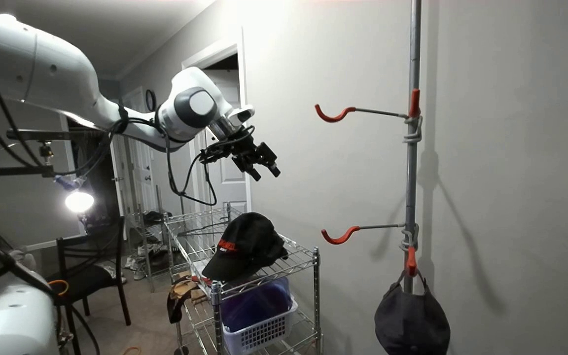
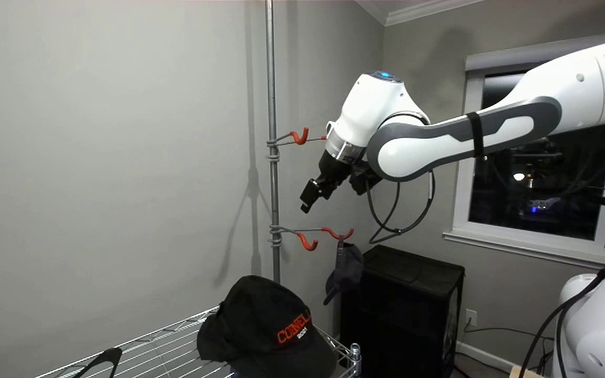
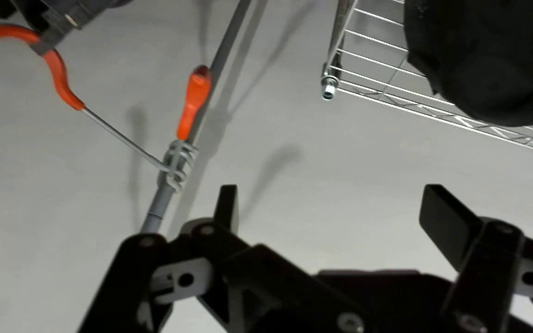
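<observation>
Baseball cap point(image 2: 266, 325), black with red letters, is set on the top wire shelf point(image 2: 168, 346), near the edge that faces the grey pole point(image 1: 411, 182), with its brim point(image 2: 305, 362) pointed toward a corner post point(image 2: 355, 353). It should be light, soft, not slippery and hard to break; the brim looks stiffer. A hold could best be taken on the brim or the round top. The gripper point(image 3: 329, 210) is held higher up, well apart from the cap, its fingers point(image 3: 226, 203) spread wide with nothing between them. A dark grey cap point(image 1: 412, 320) is hung from a red-tipped hook on the pole. The brim's low side is cut off, and the small white word cannot be read. What the black curved thing point(image 2: 108, 356) is cannot be told.
</observation>
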Available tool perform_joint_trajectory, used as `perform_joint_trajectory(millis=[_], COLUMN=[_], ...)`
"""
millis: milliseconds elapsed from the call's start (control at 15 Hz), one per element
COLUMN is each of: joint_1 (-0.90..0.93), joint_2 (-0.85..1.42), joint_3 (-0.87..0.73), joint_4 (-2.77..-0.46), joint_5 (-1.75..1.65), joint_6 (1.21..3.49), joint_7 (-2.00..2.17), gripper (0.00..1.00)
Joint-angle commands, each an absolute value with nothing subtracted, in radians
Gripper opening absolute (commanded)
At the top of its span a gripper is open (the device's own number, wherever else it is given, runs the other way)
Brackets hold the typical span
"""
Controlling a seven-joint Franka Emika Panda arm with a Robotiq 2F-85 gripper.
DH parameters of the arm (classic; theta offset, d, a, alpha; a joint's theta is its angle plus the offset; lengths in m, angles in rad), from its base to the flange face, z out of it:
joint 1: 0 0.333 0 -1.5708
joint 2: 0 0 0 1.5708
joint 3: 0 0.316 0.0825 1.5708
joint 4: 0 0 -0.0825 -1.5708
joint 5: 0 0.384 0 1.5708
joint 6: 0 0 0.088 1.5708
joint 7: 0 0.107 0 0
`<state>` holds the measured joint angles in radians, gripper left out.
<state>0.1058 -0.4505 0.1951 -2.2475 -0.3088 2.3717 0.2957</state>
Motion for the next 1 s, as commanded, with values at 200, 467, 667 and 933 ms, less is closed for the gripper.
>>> perform_joint_trajectory(millis=[200, 467, 667, 933], joint_1=[-0.04, -0.139, -0.215, -0.292], joint_2=[-0.594, -0.579, -0.548, -0.465], joint_3=[0.122, 0.068, 0.026, -0.005], joint_4=[-2.447, -2.497, -2.52, -2.538], joint_5=[-0.305, -0.317, -0.319, -0.314], joint_6=[2.42, 2.465, 2.528, 2.616], joint_7=[0.308, 0.312, 0.314, 0.323], gripper=[1.0, 1.0, 1.0, 1.0])
